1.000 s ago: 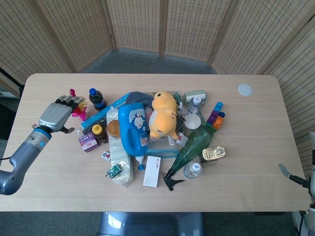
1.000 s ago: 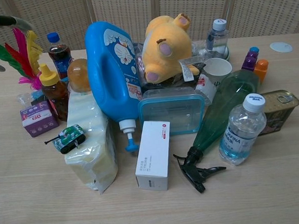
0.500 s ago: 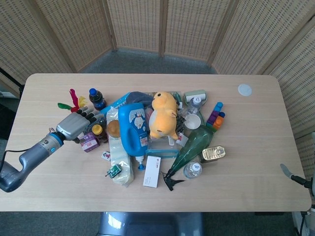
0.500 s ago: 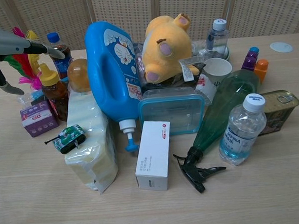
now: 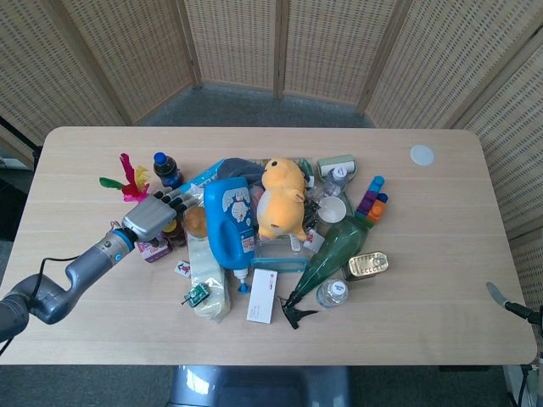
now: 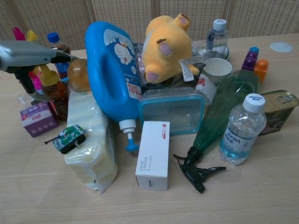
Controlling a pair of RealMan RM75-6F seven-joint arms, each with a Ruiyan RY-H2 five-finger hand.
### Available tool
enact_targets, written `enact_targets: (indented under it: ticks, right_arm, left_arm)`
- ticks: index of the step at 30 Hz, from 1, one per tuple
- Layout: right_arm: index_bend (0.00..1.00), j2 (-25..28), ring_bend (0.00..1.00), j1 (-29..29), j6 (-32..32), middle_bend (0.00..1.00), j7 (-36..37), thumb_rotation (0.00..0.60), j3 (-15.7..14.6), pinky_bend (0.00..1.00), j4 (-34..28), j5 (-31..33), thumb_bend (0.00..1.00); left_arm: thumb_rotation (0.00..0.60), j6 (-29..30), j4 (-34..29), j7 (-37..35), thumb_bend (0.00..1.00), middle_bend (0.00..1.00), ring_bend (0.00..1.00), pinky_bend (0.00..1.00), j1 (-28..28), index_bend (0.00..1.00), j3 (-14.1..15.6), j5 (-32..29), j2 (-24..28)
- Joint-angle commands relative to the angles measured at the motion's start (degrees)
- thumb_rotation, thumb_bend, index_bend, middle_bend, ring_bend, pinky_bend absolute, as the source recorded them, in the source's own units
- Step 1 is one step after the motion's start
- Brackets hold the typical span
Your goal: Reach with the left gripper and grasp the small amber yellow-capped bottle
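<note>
While the left hand (image 6: 21,55) hangs over the amber bottle (image 6: 53,95) at the frame's left, fingers spread and gripping nothing, trouble looks likely: hemmed by the purple box (image 6: 36,119) and cola bottle (image 6: 58,49) (barely apart), it could tip if nudged.

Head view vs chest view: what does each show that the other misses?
Only the head view shows the grey left forearm reaching in, the whole light wooden table, and a tip of the right hand at the right edge. Only the chest view shows the small amber yellow-capped bottle from the side, standing under the left hand. Both show the blue detergent jug, yellow plush toy and purple box.
</note>
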Motion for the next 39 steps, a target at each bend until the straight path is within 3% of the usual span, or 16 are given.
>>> enact_targets:
  ticks: [1, 3, 6, 8, 11, 18, 27, 31, 39]
  right_arm:
    - [0.00, 0.15, 0.00, -0.09, 0.03, 0.00, 0.45, 0.489, 0.08, 0.00, 0.16, 0.08, 0.00]
    - [0.00, 0.21, 0.00, -0.06, -0.20, 0.00, 0.81, 0.490, 0.05, 0.00, 0.25, 0.12, 0.00]
    - [0.00, 0.28, 0.00, 0.00, -0.52, 0.00, 1.02, 0.495, -0.07, 0.00, 0.27, 0.08, 0.00]
    - [0.00, 0.26, 0.00, 0.02, -0.56, 0.00, 0.97, 0.497, -0.15, 0.00, 0.30, -0.04, 0.00]
    - [0.00, 0.19, 0.00, 0.06, -0.63, 0.00, 0.89, 0.492, -0.24, 0.00, 0.29, -0.15, 0.00]
    - [0.00, 0.26, 0.00, 0.12, -0.99, 0.00, 1.14, 0.489, -0.31, 0.00, 0.04, 0.06, 0.00]
    - [0.00, 0.08, 0.00, 0.20, -1.06, 0.00, 0.84, 0.491, -0.29, 0.00, -0.06, 0.24, 0.00]
    - [0.00, 0.13, 0.00, 0.15, -0.99, 0.00, 0.92, 0.488, -0.29, 0.00, -0.05, 0.26, 0.00]
    - [0.00, 0.26, 0.00, 0.12, -1.04, 0.00, 1.14, 0.489, -0.31, 0.00, -0.12, 0.25, 0.00]
  left_arm:
    - [0.600, 1.06, 1.06, 0.46, 0.26, 0.00, 0.00, 0.00, -0.02, 0.00, 0.40, 0.27, -1.03]
    - [0.600, 2.55, 1.84, 0.99, 0.26, 0.00, 0.00, 0.02, 0.23, 0.00, 0.61, 0.76, -1.77]
    - [0.600, 5.71, 3.17, 1.33, 0.26, 0.05, 0.00, 0.17, 1.01, 0.07, 0.79, 1.57, -3.13]
    - [0.600, 7.44, 3.99, 1.14, 0.26, 0.14, 0.03, 0.26, 1.48, 0.16, 0.90, 2.01, -3.89]
    - [0.600, 9.50, 5.37, 0.30, 0.26, 0.32, 0.15, 0.38, 2.04, 0.30, 1.35, 2.83, -4.78]
    - [0.600, 11.02, 7.84, -0.91, 0.26, 0.42, 0.23, 0.43, 2.82, 0.41, 2.78, 3.69, -5.91]
    - [0.600, 14.16, 10.04, -1.03, 0.26, 0.79, 0.59, 0.77, 3.75, 0.78, 2.86, 3.99, -7.34]
    - [0.600, 15.18, 10.41, -0.41, 0.26, 0.86, 0.65, 0.82, 4.05, 0.85, 2.52, 3.65, -7.61]
    - [0.600, 18.10, 5.29, -0.29, 0.26, 0.87, 0.66, 0.83, 3.51, 0.86, -0.11, 3.01, -2.91]
